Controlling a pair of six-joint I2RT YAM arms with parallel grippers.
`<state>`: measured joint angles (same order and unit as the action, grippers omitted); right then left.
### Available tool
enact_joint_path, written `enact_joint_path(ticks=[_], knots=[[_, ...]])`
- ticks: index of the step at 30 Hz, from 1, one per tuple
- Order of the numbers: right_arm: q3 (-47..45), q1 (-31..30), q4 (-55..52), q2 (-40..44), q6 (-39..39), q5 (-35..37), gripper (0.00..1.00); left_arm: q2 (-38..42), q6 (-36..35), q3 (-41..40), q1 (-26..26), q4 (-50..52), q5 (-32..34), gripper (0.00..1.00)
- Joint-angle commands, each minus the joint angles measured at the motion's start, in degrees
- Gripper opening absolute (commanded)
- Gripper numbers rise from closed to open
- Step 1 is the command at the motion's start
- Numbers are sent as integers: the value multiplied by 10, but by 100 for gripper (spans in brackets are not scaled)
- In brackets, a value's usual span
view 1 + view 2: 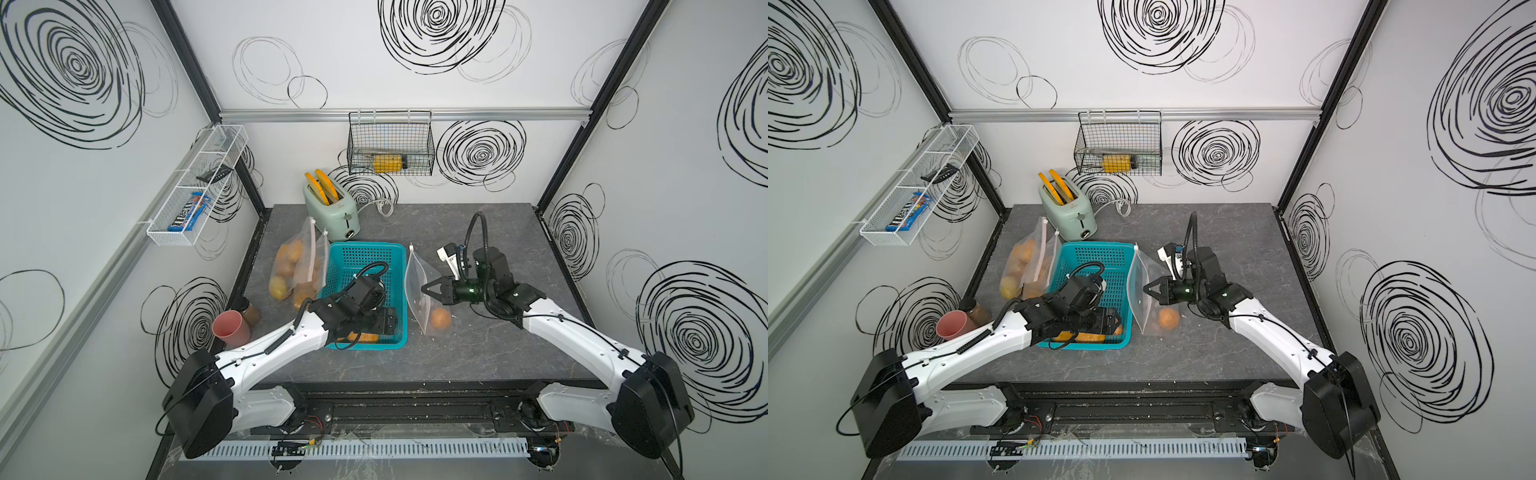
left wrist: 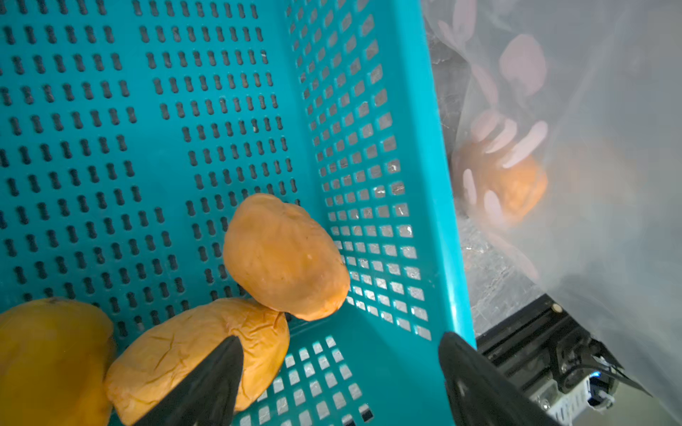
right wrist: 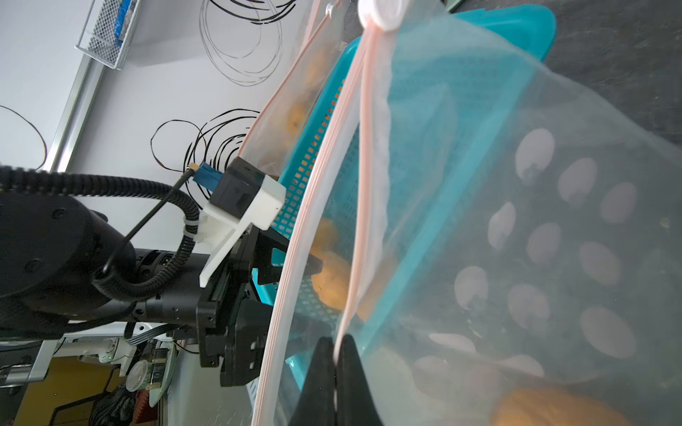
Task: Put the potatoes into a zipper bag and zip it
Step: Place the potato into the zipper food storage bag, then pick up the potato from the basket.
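A teal basket [image 1: 365, 257] holds three orange-brown potatoes, one [image 2: 284, 258] against its side wall, two more [image 2: 195, 354] [image 2: 48, 361] along the near wall. My left gripper [image 2: 341, 337] [image 1: 388, 324] hangs open inside the basket, one finger over the middle potato, gripping nothing. Beside the basket stands a clear zipper bag [image 1: 415, 282] [image 3: 479, 184], mouth parted, with one potato [image 1: 440, 318] [image 1: 1168, 318] at its bottom. My right gripper [image 3: 335, 343] [image 1: 424, 287] is shut on the bag's pink zip rim, holding it up.
A second bag full of potatoes [image 1: 295, 266] leans at the basket's left. Behind it stands a green toaster [image 1: 332, 212] with orange toast slices. A pink cup [image 1: 230, 328] and a brown jar [image 1: 251, 311] sit at the left edge. A wire basket [image 1: 390, 143] hangs on the back wall.
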<state>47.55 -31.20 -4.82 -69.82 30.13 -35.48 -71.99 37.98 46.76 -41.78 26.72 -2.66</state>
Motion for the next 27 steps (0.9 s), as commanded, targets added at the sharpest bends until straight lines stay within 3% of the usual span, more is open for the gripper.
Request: enact_joint_path(ticks=[1, 14, 27], knots=[[-8, 2, -10, 19, -10, 7, 0, -27, 32, -8, 3, -29, 46, 87], [-22, 2, -5, 19, -15, 8, 0, -121, 46, -31, 8, -106, 53, 81], [-26, 2, -2, 10, -14, 5, 0, -157, 45, -15, -3, -130, 57, 70]])
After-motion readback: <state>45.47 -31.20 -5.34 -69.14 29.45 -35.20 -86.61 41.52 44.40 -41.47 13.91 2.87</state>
